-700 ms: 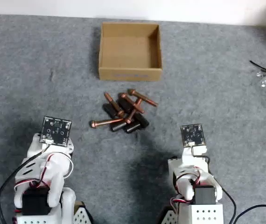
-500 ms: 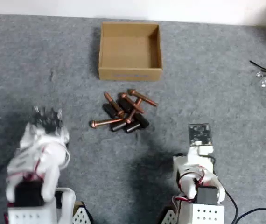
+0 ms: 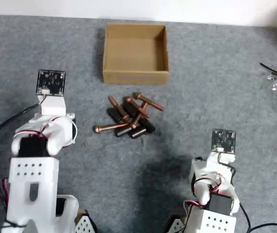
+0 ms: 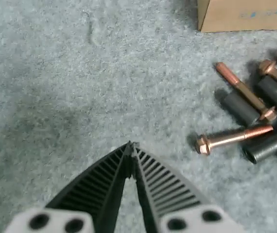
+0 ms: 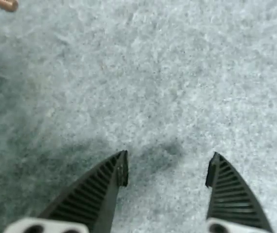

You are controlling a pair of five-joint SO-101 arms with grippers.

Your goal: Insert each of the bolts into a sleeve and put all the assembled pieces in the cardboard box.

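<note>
Copper bolts (image 3: 112,127) partly hide black sleeves (image 4: 266,147); left end effector (image 4: 131,145) closed, empty; right end effector (image 5: 166,170) partly open, empty.

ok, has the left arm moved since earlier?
Yes. The white left arm has extended forward, its wrist now level with the pile of bolts.

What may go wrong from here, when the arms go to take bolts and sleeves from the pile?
1. The bolts and sleeves lie crossed in one tight pile, so grasping one may drag or scatter the others.
2. The left end effector is shut, apart from the nearest bolt; unless it opens first, it may only push that bolt away.
</note>
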